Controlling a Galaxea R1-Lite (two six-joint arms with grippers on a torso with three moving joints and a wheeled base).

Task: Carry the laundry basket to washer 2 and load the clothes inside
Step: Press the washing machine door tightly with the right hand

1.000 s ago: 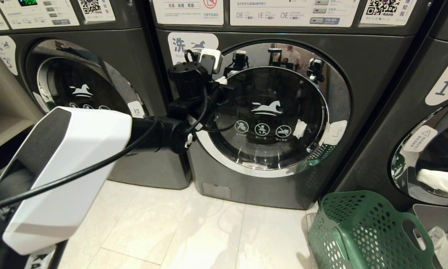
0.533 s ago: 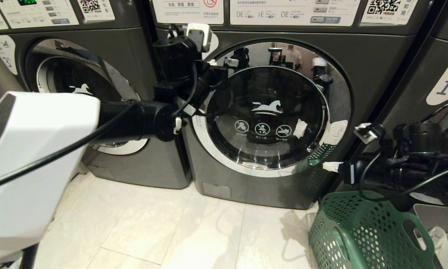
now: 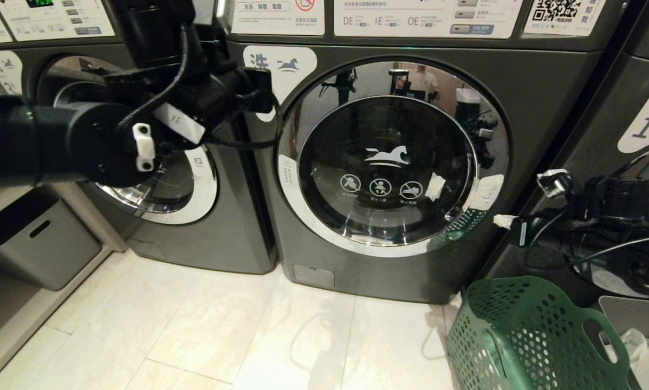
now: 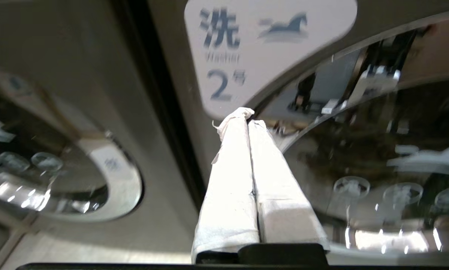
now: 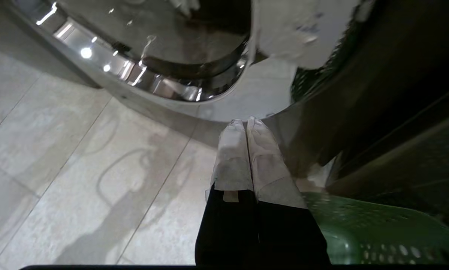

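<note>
Three washers [image 3: 389,162] are counted in a row — one green basket [image 3: 525,336], two grey bins [image 3: 37,244], two grippers [image 3: 259,95].

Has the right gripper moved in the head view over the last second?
Yes. The right gripper has come into view from the right, now beside washer 2's door, above the green basket.

Left gripper [image 4: 249,122] raised, right gripper [image 5: 246,122] low, both fingers pressed together.

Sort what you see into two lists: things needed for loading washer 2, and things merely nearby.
Needed:
green laundry basket
washer 2 and its closed door
left gripper, fingers shut, by the number 2 label
right gripper, fingers shut, above the basket

Merely nearby:
left-hand washer
washer 1
two grey bins
</note>
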